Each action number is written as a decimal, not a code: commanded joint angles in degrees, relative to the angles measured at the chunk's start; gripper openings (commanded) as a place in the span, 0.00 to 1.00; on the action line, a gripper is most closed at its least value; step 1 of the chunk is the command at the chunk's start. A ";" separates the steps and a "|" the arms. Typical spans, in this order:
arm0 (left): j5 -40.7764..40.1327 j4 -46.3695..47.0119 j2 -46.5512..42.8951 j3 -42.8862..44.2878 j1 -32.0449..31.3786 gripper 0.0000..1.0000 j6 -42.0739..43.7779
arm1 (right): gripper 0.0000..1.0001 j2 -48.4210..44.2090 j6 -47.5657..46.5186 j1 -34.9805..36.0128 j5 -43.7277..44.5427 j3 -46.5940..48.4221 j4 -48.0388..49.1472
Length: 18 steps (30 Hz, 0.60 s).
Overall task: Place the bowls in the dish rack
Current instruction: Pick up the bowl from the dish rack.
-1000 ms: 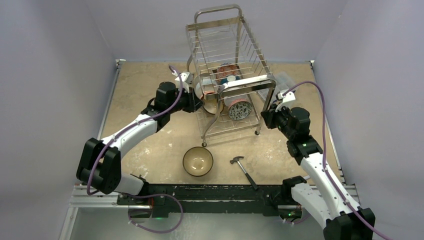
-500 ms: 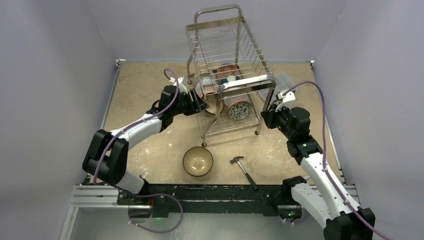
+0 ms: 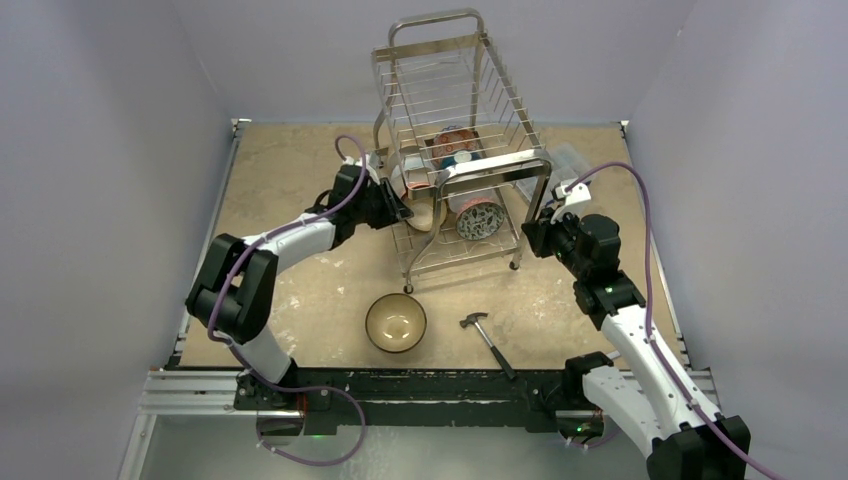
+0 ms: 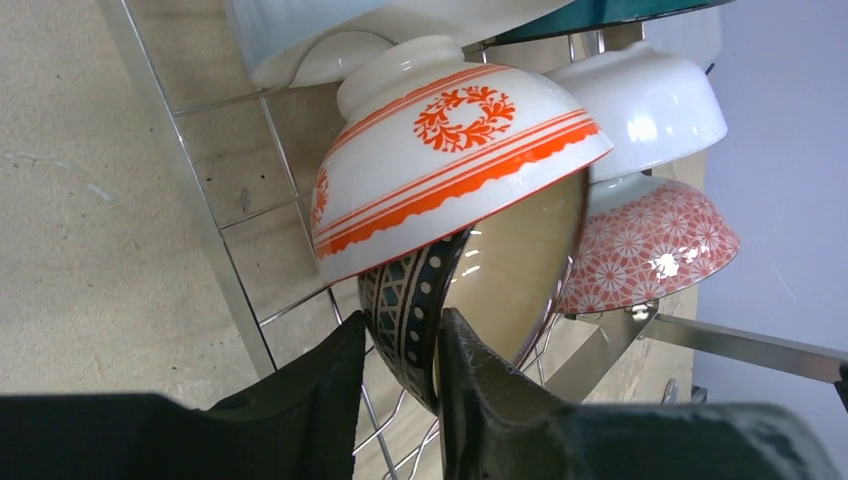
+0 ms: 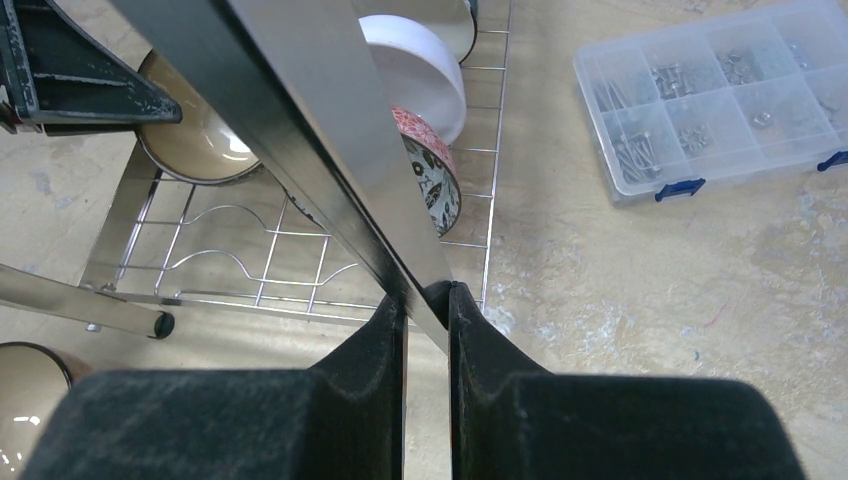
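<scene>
Left gripper (image 4: 402, 330) at the dish rack's (image 3: 497, 163) left side straddles the on-edge dark bowl's (image 4: 400, 300) rim, dead ahead — grip unclear; right gripper (image 5: 427, 300) clamps the dish rack's frame.

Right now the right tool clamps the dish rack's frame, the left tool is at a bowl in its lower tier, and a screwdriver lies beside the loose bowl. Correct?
No: beside the loose bowl lies a hammer, not a screwdriver, as the top view shows. The rest holds: right tool on the dish rack, left tool at the dark patterned bowl.
</scene>
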 commanded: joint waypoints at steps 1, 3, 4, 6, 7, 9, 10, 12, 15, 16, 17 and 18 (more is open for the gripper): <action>2.07 -0.26 -1.93 1.84 -0.53 0.25 0.18 | 0.03 -0.09 5.53 0.89 -9.03 2.81 1.74; 2.03 -1.27 -3.55 1.03 -0.56 0.18 0.68 | 0.03 -0.06 5.49 0.95 -8.98 2.88 1.78; 2.04 -1.87 -4.17 0.65 -0.51 0.15 0.95 | 0.03 -0.07 5.43 0.91 -8.98 2.86 1.74; 2.29 -2.83 -5.24 0.32 -0.60 0.10 1.53 | 0.03 -0.04 5.48 0.90 -9.07 2.83 1.83; 2.30 -3.26 -5.75 0.26 -0.60 0.07 1.83 | 0.03 0.02 5.46 0.93 -9.13 2.83 1.82; 2.18 -4.02 -6.66 0.04 -0.69 0.02 2.24 | 0.03 0.19 5.48 0.98 -9.16 2.79 1.91; 2.00 -4.22 -7.10 -0.01 -0.69 0.00 2.49 | 0.03 0.22 5.45 0.97 -9.22 2.83 1.91; 1.26 -4.54 -7.98 -0.07 -0.94 0.00 2.99 | 0.03 0.34 5.41 0.91 -9.29 2.81 1.99; -1.31 -4.95 -9.17 0.05 -2.13 0.00 4.33 | 0.03 0.38 5.55 0.90 -9.32 2.74 1.99; -2.35 -5.01 -9.53 0.13 -2.54 0.00 4.97 | 0.03 0.40 5.57 0.96 -9.33 2.70 2.00; -3.87 -5.12 -9.87 0.16 -3.26 0.00 5.71 | 0.03 0.42 5.57 1.00 -9.33 2.80 1.99; -5.29 -5.10 -10.18 0.28 -3.81 0.00 6.43 | 0.03 0.35 5.55 0.91 -9.33 2.84 1.92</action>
